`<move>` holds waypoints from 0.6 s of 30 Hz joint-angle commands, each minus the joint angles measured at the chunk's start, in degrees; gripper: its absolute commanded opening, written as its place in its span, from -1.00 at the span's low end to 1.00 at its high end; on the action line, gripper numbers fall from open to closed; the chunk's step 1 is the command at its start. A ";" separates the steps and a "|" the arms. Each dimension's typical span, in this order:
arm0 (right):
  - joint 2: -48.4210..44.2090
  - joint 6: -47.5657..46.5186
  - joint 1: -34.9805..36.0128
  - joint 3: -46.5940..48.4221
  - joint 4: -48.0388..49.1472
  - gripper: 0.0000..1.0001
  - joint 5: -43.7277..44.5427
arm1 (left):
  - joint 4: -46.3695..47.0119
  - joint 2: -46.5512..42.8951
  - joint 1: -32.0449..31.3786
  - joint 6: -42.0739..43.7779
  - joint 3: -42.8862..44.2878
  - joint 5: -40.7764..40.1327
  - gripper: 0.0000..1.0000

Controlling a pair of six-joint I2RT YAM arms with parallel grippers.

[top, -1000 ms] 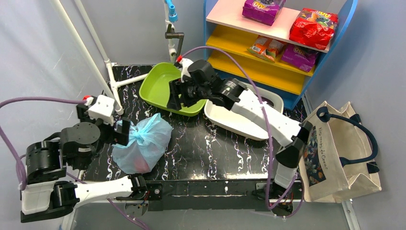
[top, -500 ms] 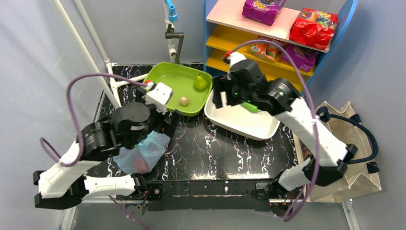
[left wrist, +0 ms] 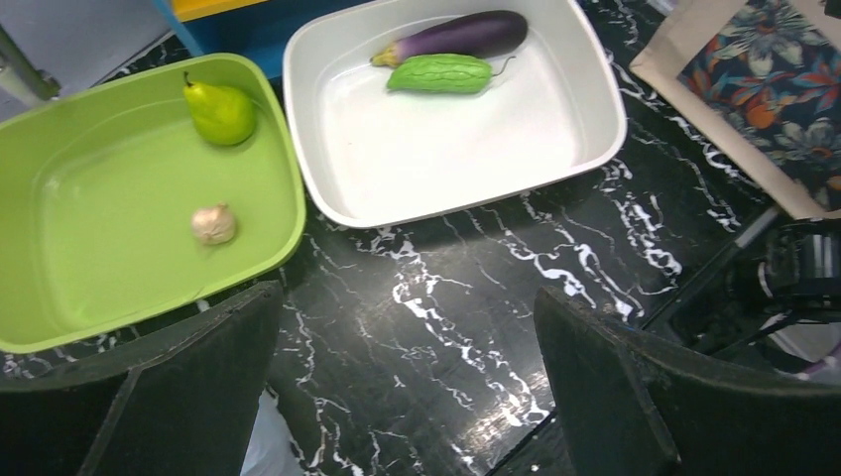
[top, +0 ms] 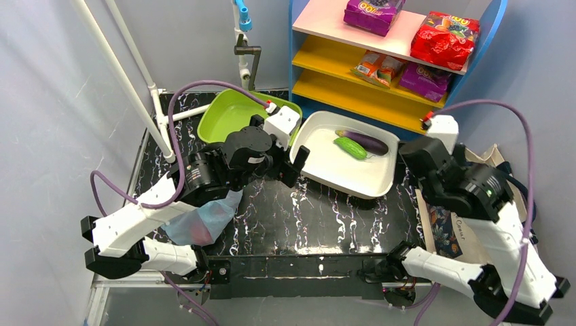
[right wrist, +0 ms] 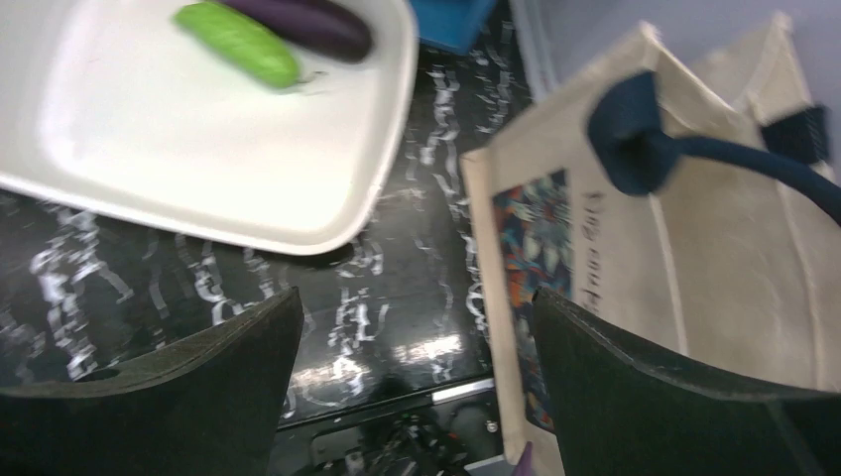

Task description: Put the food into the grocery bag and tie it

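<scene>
**Figure. Workspace late in the bagging task, seen from the room.** The thin light-blue grocery bag lay slumped on the black marbled tabletop at its near-left part, partly under the left arm. A red shape showed through the plastic, so the red food was judged to be inside already. The arm hid the bag's neck and handles, so it could not be told whether a knot was there.

The jaws of the left arm hung spread wide and empty above the bare tabletop, between the green tray and the white tray. The jaws of the right arm also stood released and empty. They were held out at the right edge above the beige canvas tote, well apart from the bag, which left the middle of the tabletop free for the other arm.

What lay in the trays was not red produce, which probably explains why it was not bagged:
- a pear and a garlic bulb in the green tray;
- an eggplant touching a bumpy green cucumber in the white tray.

The step in hand appeared to be the handling of the tote.
</scene>
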 commanded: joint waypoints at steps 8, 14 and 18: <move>-15.44 -7.69 -7.70 -19.04 12.37 0.90 9.53 | 1.47 -1.03 -0.39 -9.42 -0.13 5.54 0.97; -9.72 -17.49 -22.93 -15.75 19.30 0.97 -8.10 | 0.71 -2.12 -1.13 -11.86 -0.96 5.81 0.96; -2.33 -19.60 -31.93 -6.71 17.13 0.97 -13.32 | 0.25 -2.68 -1.64 -12.98 -1.59 5.79 0.96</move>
